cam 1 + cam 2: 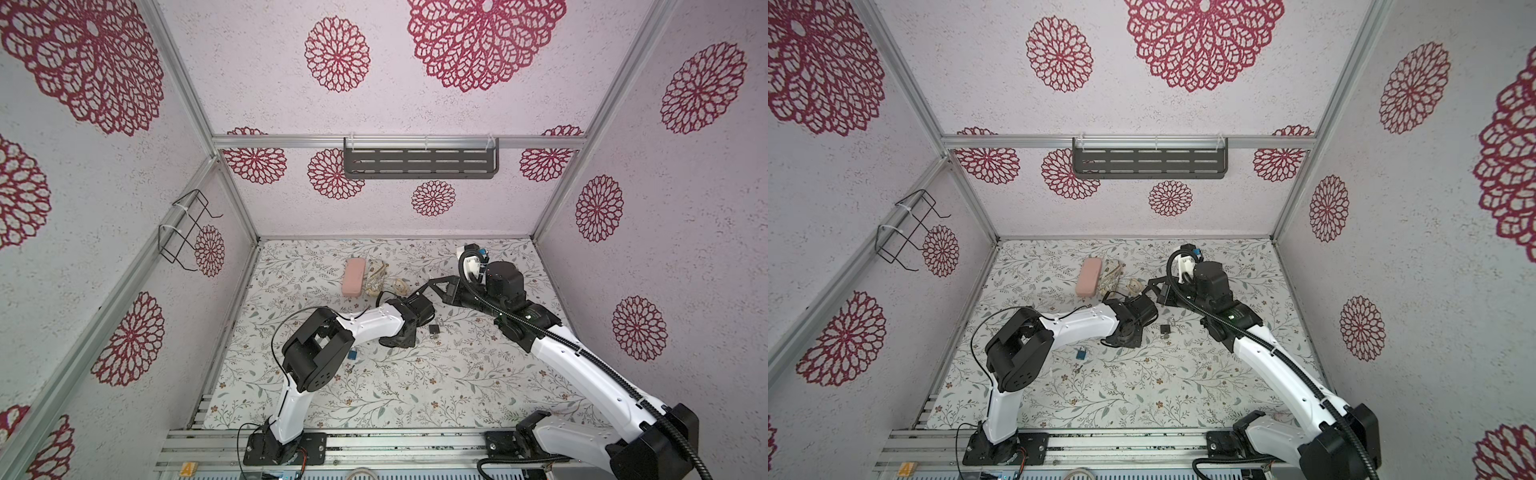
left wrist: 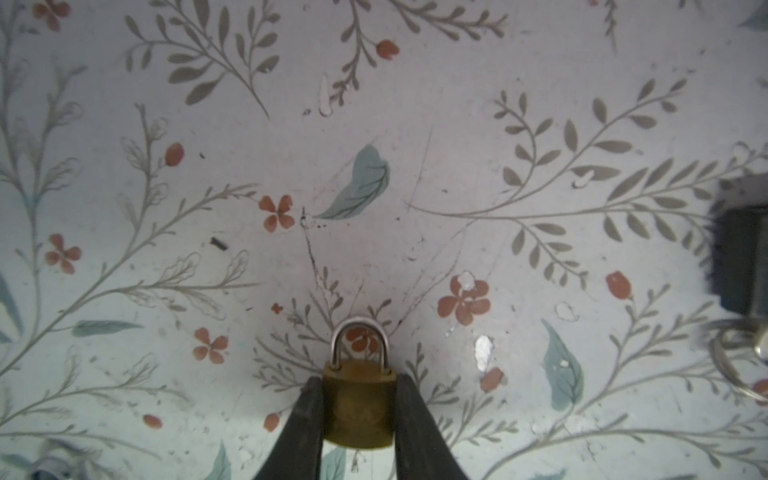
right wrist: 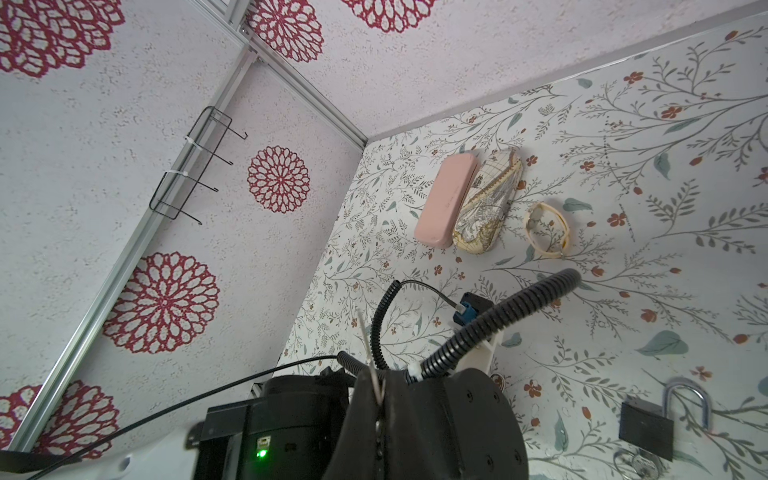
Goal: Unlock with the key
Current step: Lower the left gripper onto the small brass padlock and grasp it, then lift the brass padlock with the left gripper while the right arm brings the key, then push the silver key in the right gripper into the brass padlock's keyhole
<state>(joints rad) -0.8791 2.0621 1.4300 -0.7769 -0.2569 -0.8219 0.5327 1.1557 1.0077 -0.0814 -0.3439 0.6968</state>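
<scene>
Sensibly, the left gripper clamps the rigid, likely slick brass padlock by its flat sides; the right gripper pinches the thin key.

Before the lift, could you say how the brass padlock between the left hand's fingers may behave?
Brass padlock looks solid metal: probably rigid, heavy for its size. Smooth sides may slip in the left hand. Shackle looks closed, so unlikely to flop.

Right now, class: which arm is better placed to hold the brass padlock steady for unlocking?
Left. The left gripper pinches the brass padlock on the table; the right gripper is shut on a thin metal blade, probably the key.
</scene>
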